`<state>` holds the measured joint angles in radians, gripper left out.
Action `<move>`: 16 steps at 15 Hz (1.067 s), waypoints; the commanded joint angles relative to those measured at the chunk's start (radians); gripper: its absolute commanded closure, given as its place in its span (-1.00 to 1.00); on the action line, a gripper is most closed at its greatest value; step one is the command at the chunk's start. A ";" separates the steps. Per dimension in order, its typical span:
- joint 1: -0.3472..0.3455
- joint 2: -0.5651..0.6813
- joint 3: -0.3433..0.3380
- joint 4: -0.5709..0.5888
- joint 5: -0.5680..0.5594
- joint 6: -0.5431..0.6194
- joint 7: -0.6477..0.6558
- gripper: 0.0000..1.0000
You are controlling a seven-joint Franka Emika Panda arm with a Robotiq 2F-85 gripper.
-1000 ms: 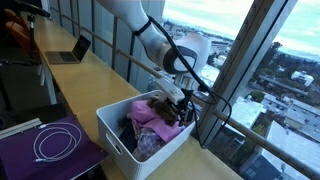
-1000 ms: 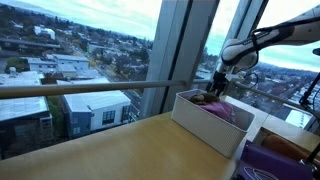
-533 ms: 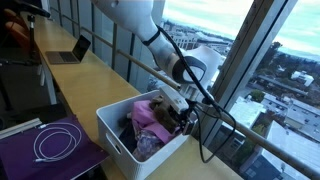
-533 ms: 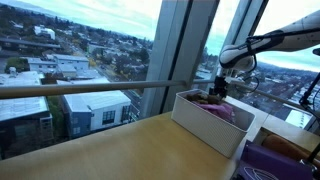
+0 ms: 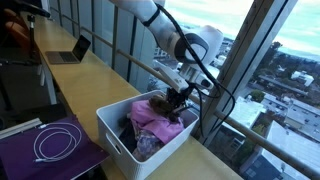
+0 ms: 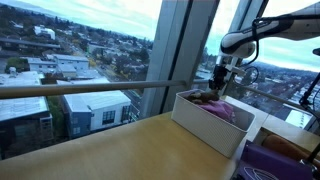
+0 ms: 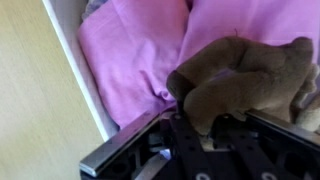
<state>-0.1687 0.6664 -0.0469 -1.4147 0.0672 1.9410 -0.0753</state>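
In an exterior view, the end effector [image 5: 180,97] hangs over the far corner of a white bin [image 5: 113,137] that stands on a long wooden counter [image 5: 92,80] beside the window. Under it is a brown plush toy [image 5: 178,105], small and dark from here, at the top of the pile in the bin. The toy is just above a crumpled pink cloth [image 5: 150,119]. Darker clothes fill the near part of the bin. A purple mat [image 5: 70,150] with a coiled white cable [image 5: 50,143] lies next to the bin, and a laptop [image 5: 70,50] sits well apart, further along the counter.

In an exterior view from the counter's other end, the end effector [image 6: 217,90] points straight down at the bin [image 6: 205,128]. The toy [image 6: 208,97] shows as a low brown lump at the rim, with the pink cloth [image 6: 224,111] beside it. It is too small here to tell how the jaws stand.

In the wrist view, the toy [image 7: 250,75] is soft, fuzzy and tan-brown, with rounded, lobed folds like limbs. One lobe reaches down between the dark fingers [image 7: 186,138] of the end effector [image 7: 212,128], which are pressed in on it and pinch it. The pink cloth [image 7: 130,60] lies wrinkled behind the toy. The bin's white wall [image 7: 72,62] and the counter [image 7: 25,95] run along one side.
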 commanded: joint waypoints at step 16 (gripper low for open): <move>0.289 -0.292 0.145 -0.029 -0.021 -0.197 0.033 0.93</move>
<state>0.0844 0.3435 0.0726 -1.4060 0.0661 1.6827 -0.0314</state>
